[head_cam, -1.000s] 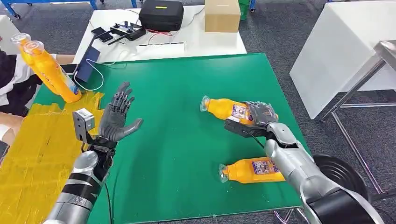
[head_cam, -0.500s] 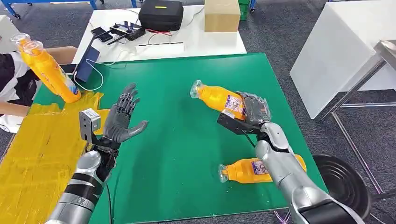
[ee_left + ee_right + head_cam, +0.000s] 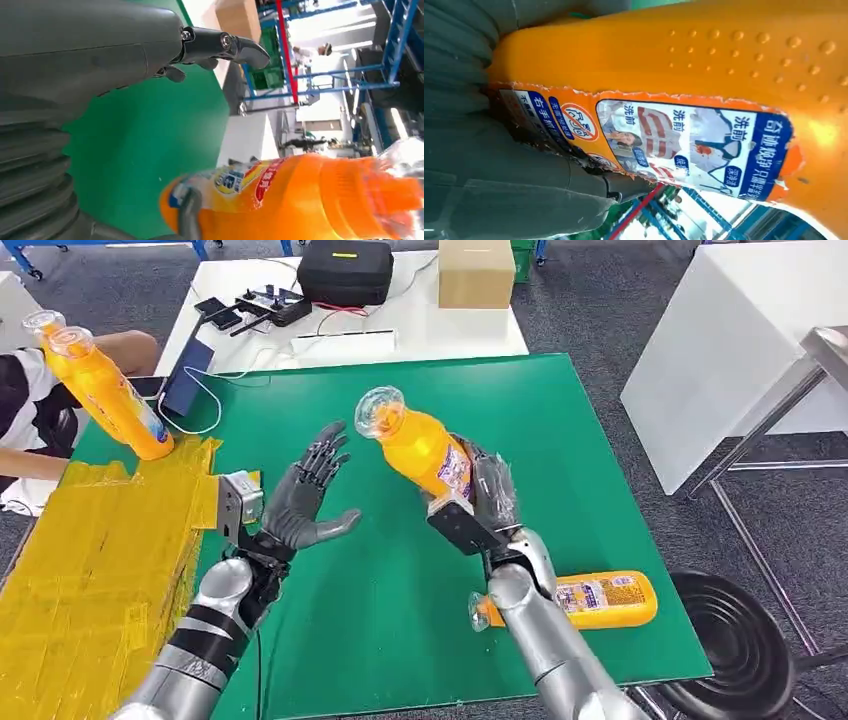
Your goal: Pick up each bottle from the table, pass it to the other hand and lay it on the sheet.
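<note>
Nearest the robot on the green table (image 3: 400, 590), a second orange bottle (image 3: 600, 600) lies on its side at the near right edge, partly behind the right forearm. Farther in, above the table's middle, the right hand (image 3: 485, 495) grips the lower body of the raised orange bottle (image 3: 420, 445), clear cap tilted up and leftward, while the left hand (image 3: 305, 502) hangs just left of it, fingers spread, holding nothing. On the table's left side lies the yellow sheet (image 3: 90, 570), where two more bottles (image 3: 105, 395) stand at its far end by a seated person (image 3: 30, 430).

Orange bottle (image 3: 420, 448) with blue-red label, green table (image 3: 400, 570), yellow sheet (image 3: 90, 570), seemingly crinkled
</note>
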`<state>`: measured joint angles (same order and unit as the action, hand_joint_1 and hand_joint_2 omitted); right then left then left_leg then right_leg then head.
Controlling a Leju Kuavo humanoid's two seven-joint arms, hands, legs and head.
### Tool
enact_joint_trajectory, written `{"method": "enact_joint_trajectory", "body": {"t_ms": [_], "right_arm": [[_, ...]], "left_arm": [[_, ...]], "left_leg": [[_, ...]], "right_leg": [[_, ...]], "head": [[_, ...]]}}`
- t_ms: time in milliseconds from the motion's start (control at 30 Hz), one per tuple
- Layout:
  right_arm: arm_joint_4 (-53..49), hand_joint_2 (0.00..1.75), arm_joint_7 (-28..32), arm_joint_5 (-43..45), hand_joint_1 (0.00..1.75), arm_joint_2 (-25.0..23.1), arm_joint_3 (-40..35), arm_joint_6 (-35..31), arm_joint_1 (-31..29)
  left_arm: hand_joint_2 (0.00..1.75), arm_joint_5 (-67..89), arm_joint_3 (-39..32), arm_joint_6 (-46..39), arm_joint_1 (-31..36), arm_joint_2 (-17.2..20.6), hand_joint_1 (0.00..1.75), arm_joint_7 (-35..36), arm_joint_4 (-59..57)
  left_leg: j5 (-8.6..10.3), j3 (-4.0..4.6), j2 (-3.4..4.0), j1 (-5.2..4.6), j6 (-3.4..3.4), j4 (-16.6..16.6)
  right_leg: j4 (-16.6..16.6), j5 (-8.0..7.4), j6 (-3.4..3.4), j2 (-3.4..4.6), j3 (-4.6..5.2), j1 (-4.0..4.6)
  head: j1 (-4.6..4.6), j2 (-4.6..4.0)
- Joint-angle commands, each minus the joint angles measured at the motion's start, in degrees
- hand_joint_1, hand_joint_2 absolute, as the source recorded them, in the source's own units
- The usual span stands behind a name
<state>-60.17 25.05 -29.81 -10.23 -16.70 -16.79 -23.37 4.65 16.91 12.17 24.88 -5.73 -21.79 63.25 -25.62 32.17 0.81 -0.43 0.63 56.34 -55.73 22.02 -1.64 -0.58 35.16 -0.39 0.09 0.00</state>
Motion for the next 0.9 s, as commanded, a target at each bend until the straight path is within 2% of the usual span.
{"method": "enact_joint_trajectory", "body": {"t_ms": [33,567,600,900], "right_arm": [[0.91,1.75,0.85,1.78,1.75,-2.36,-1.45,0.77,0.98],[7.64,1.75,0.14,0.17,1.75,-3.9,-5.46,1.45,-1.9],[8.25,1.75,0.23,-0.02,1.75,-4.12,-5.92,1.55,-2.21],[8.25,1.75,0.23,-0.02,1.75,-4.12,-5.92,1.55,-2.21]], "left_arm": [[1.75,-1.24,3.35,-0.11,2.01,-0.44,0.0,-0.21,-4.02],[1.75,-2.14,3.15,0.01,2.59,-0.46,0.0,-0.36,-4.28],[1.75,-2.14,3.15,-0.08,2.65,-0.47,0.0,-0.36,-4.24],[1.75,-2.14,3.15,-0.08,2.65,-0.47,0.0,-0.36,-4.24]], "left_leg": [[-0.12,-0.27,-0.08,0.11,-0.09,0.03],[-0.07,-0.18,-0.01,0.08,-0.06,0.01],[-0.19,-0.37,-0.04,0.18,-0.11,0.08],[-0.11,-0.22,-0.03,0.12,-0.08,0.03]], "right_leg": [[0.03,0.1,0.03,0.02,-0.31,0.09],[0.03,0.05,0.02,0.07,-0.19,0.05],[0.02,0.13,0.04,0.1,-0.42,0.14],[0.03,0.08,0.03,0.06,-0.26,0.09]], "head": [[0.0,0.0],[0.0,0.0],[0.0,0.0],[0.0,0.0]]}}
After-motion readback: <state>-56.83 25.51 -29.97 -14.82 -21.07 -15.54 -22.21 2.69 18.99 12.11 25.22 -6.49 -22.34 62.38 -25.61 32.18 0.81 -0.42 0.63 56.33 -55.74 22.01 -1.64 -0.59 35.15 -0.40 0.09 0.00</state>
